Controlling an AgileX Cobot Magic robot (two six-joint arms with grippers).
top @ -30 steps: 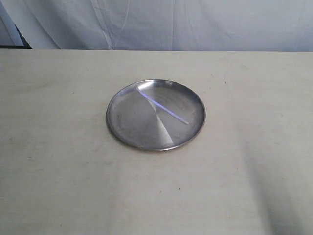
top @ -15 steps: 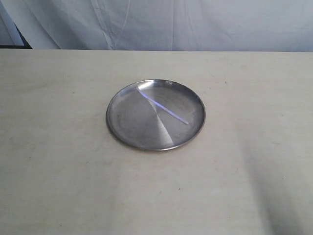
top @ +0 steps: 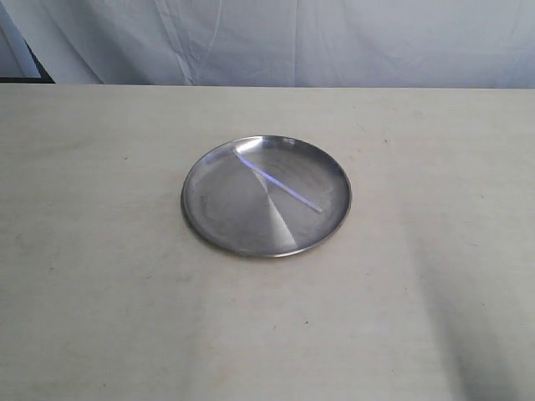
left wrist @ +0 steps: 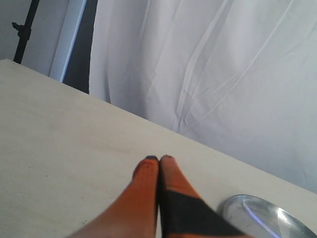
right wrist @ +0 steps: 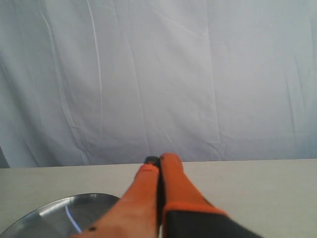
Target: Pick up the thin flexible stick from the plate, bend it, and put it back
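A round shiny steel plate (top: pixel 209 213) lies in the middle of the table. The thin flexible stick (top: pixel 277 181), a bluish-white strip, rests straight across the plate's far right part. Neither gripper shows in the exterior view. In the left wrist view my left gripper (left wrist: pixel 159 158) is shut and empty above bare table, with the plate (left wrist: pixel 237 210) and the stick (left wrist: pixel 261 224) off to one side. In the right wrist view my right gripper (right wrist: pixel 160 159) is shut and empty, with the plate (right wrist: pixel 49 218) and the stick (right wrist: pixel 73 220) beside it.
A pale beige table (top: pixel 100 292) carries only the plate. A white cloth backdrop (top: pixel 334 42) hangs behind the table's far edge. A dark stand (left wrist: pixel 24 29) rises beyond the table in the left wrist view.
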